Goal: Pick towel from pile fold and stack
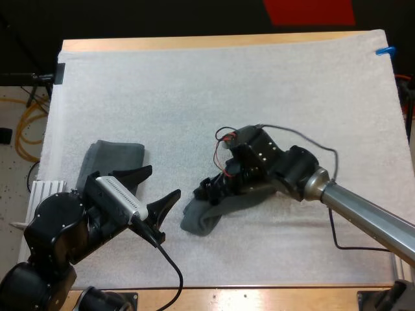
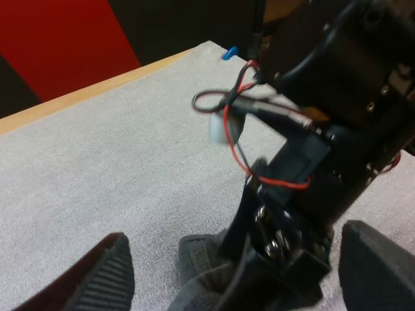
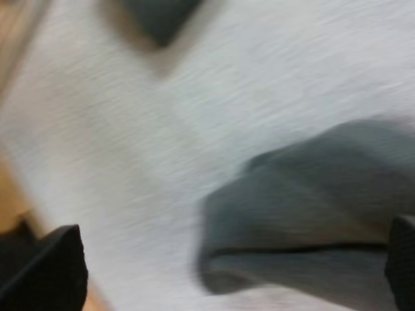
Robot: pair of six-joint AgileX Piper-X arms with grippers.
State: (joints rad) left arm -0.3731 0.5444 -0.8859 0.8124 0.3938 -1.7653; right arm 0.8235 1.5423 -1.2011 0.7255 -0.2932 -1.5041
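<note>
Grey-green left towel (image 1: 115,154), right towel (image 1: 198,220): 2.

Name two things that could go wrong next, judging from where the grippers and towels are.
1. The left gripper, fingers open, points at the right gripper close by at the crumpled towel; if both close in, they could collide.
2. The left gripper is high above the folded towel, but a low swing of that arm might drag it out of shape.

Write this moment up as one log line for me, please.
left hand: open, facing loose towel | right hand: open, over loose towel | folded towel: well below left hand
</note>
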